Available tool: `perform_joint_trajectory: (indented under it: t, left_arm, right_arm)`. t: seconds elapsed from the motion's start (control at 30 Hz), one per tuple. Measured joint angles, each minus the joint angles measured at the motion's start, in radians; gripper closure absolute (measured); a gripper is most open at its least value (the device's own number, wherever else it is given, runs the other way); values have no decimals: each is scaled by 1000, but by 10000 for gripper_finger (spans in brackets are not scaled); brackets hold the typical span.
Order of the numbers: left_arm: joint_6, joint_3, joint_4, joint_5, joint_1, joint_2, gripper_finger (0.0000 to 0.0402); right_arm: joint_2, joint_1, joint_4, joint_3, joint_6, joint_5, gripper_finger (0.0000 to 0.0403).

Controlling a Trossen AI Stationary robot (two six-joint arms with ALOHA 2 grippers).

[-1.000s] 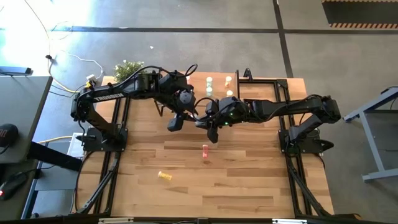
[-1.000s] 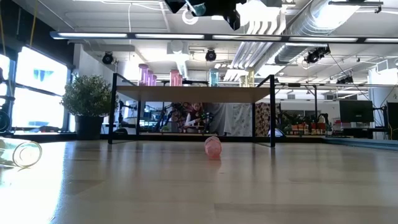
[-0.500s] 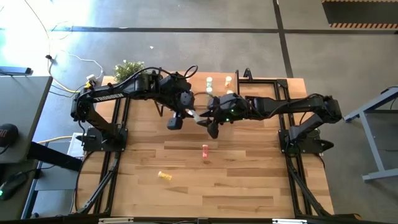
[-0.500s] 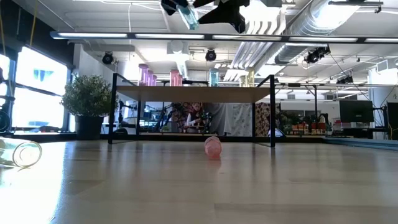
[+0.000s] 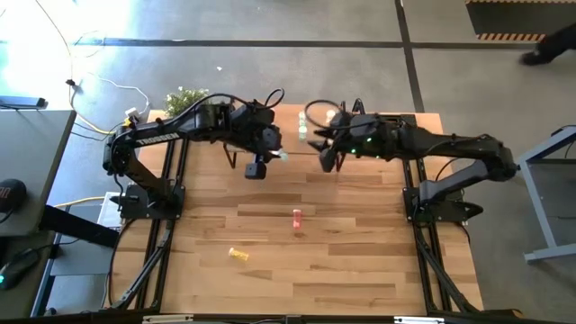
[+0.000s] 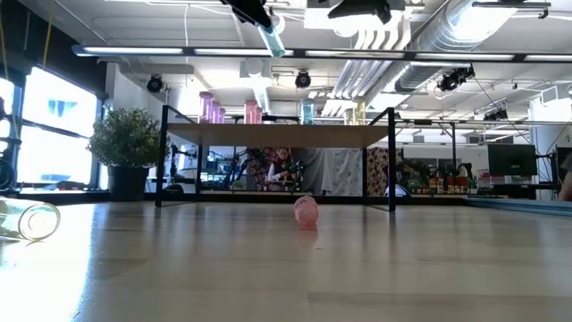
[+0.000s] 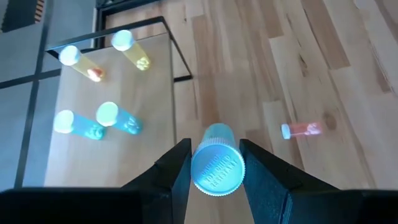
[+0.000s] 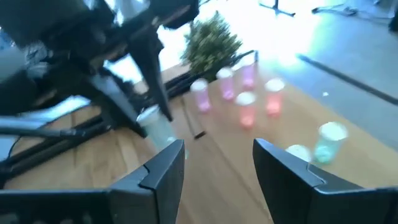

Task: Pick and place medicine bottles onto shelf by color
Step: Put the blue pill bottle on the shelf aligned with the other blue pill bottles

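The left gripper (image 7: 214, 163) has its fingers (image 7: 177, 168) clenched on a pale green bottle (image 7: 217, 163). It holds the bottle high in the air, near the shelf (image 7: 134, 155), which lies ahead of the fingers and off to one side. The bottle looks like a small see-through tube with a round ribbed cap, and the cap end sticks out toward the wrist camera. In the low view the bottle hangs tilted.

On the shelf, past these fingers, two green bottles (image 7: 115, 118) stand close together. Two yellow bottles (image 7: 130, 50) stand farther along. Pink bottles (image 8: 224, 84) stand in a group at another part of the shelf. So much of the sorting looks done.

The right gripper (image 8: 214, 165) is up in the air too, just beside the shelf. Its fingers are released and hold nothing.

Two bottles still lie on their sides on the tabletop (image 5: 360, 261), well away from both sets of fingers. One is pink (image 5: 297, 217) and one is yellow (image 5: 238, 255). I think the green one goes next to the other green ones.
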Motion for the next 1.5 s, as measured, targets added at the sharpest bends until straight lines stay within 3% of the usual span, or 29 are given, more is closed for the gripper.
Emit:
perform_joint_trajectory:
  t: [0.33,0.5,0.73,1.1,1.5]
  left_arm:
    - [42,0,30,0,40,0,286]
    - [45,16,64,7,39,26,286]
    - [69,137,53,4,39,125,286]
    - [187,252,-36,4,39,276,286]
    - [410,330,-73,-95,45,372,286]
  right_arm:
    - [-80,-110,-36,0,-129,-2,221]
    - [-98,-189,-49,0,-161,-75,221]
    - [-98,-270,-90,0,-186,-158,221]
    - [-97,-312,-173,0,-186,-182,221]
    - [-97,-312,-209,0,-212,-182,221]
